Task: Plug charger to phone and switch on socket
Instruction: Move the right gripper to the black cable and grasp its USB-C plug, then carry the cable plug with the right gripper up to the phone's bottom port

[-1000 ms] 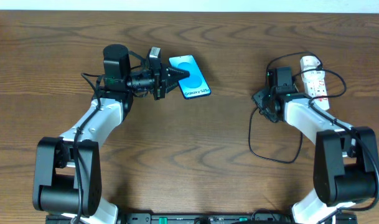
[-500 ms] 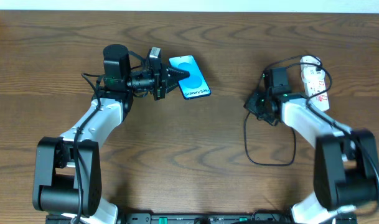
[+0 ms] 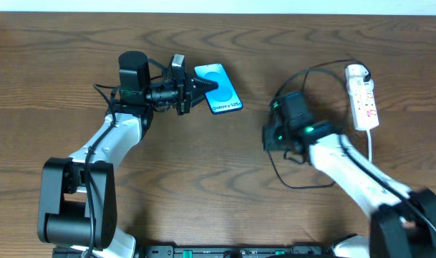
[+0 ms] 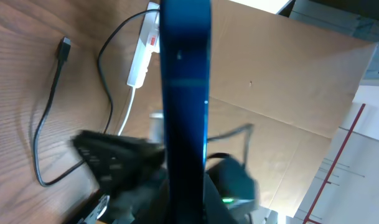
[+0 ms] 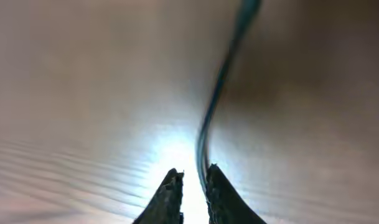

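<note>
Clamping my left gripper (image 3: 202, 87) on the phone (image 3: 219, 87), a slim black-edged rectangular handset with a bright blue-cyan screen, I hold it by its left edge in the upper left-centre of the overhead frame, with the screen facing the camera. In my left wrist view it stands edge-on as a narrow blue bar down the middle of the frame.

My right gripper (image 5: 194, 183) sits right of centre in the overhead view, well apart from the phone and blurred. Seen from its wrist camera, its two dark fingers are almost together at the bottom edge. The charger (image 5: 201, 146), a long thin black cable, rises out of the narrow gap between them toward the upper right, so I am pinching it along its length. Its small black connector tip (image 4: 65, 45) lies free on the brown wooden table (image 3: 218, 193), in the upper left of my left wrist view.

The socket (image 3: 364, 99), a narrow white power strip with red markings, lies in the upper right of the overhead frame, and the black cable arcs up to its top end.
</note>
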Controlling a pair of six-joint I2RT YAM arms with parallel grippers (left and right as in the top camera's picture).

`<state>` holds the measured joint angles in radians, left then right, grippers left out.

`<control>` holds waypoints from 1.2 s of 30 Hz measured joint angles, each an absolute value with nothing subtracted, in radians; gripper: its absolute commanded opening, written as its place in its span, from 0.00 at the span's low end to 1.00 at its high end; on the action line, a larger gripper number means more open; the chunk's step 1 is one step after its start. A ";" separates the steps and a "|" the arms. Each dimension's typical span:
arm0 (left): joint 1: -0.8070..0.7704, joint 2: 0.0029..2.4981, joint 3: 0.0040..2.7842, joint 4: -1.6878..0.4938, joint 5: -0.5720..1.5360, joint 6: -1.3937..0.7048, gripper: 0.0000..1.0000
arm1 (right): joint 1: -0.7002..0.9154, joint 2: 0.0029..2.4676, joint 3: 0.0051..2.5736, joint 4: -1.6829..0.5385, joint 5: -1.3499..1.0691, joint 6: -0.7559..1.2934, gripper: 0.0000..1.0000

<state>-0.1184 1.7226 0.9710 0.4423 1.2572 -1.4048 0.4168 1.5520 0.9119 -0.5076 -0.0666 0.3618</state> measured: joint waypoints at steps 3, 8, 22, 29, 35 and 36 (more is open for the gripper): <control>-0.118 1.723 0.971 0.442 1.258 -1.405 0.07 | 0.442 1.635 0.873 -0.508 -0.029 0.362 0.28; -0.118 1.723 0.971 0.442 1.259 -1.405 0.08 | 0.443 1.676 0.859 -0.448 -0.001 0.362 0.61; 0.061 1.723 0.971 0.443 1.314 -1.405 0.08 | 0.443 1.680 1.000 -0.425 0.139 0.512 0.56; 0.071 1.723 0.971 0.442 1.327 -1.405 0.07 | 0.450 1.791 1.003 -0.410 0.176 0.541 0.55; 0.069 1.723 0.971 0.442 1.334 -1.405 0.08 | 0.494 1.843 1.005 -0.360 0.218 0.546 0.46; 0.069 1.723 0.971 0.443 1.334 -1.405 0.07 | 0.500 1.848 1.005 -0.349 0.231 0.548 0.43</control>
<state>0.0692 1.7226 0.9710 0.4427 1.3338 -1.4048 0.4999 1.8481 1.0050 -0.3489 0.2314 0.5484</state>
